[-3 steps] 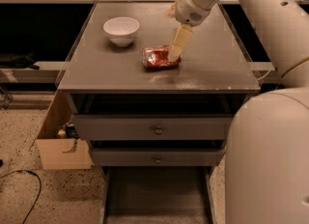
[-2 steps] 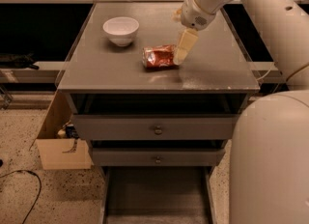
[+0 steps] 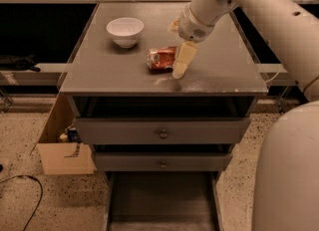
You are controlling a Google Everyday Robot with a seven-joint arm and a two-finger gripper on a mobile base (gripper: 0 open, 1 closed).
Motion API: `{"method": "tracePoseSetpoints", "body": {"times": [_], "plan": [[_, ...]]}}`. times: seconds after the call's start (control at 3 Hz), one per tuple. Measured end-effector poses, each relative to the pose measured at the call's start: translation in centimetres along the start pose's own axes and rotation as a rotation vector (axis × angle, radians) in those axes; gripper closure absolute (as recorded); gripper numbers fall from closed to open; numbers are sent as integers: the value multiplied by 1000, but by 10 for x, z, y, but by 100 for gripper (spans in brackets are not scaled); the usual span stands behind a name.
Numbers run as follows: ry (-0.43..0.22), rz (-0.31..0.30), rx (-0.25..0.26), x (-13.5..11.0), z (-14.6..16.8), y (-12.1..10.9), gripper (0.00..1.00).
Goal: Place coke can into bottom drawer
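Observation:
The coke can [image 3: 159,58], red with white markings and dented, lies on its side on the grey cabinet top [image 3: 119,70], near the middle. My gripper [image 3: 180,61] hangs from the white arm at the can's right end, touching or nearly touching it, low over the top. The bottom drawer [image 3: 159,200] is pulled open at the foot of the cabinet, its dark floor bare.
A white bowl [image 3: 125,30] stands on the top, behind and left of the can. Two shut grey drawers with round knobs [image 3: 163,134] sit above the open one. A cardboard box [image 3: 60,148] stands on the floor at the left. My white body [image 3: 289,175] fills the right.
The gripper has come down and toward the front-left, from above the can's right end to beside it. The can lies about where it was.

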State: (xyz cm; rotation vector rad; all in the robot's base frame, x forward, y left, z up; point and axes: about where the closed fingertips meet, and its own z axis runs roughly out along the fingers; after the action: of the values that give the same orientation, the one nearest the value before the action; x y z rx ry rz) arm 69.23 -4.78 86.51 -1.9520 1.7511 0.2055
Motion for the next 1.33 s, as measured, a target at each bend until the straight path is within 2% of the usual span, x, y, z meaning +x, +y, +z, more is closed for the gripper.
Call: {"method": "tracePoseSetpoints", "body": {"times": [0.33,0.67,1.33], "plan": [[15,-26,-41,-11,21,22,0],[19,-29,-57,-11,27,28,15],[19,-29,-57,-11,27,28,61]]}}
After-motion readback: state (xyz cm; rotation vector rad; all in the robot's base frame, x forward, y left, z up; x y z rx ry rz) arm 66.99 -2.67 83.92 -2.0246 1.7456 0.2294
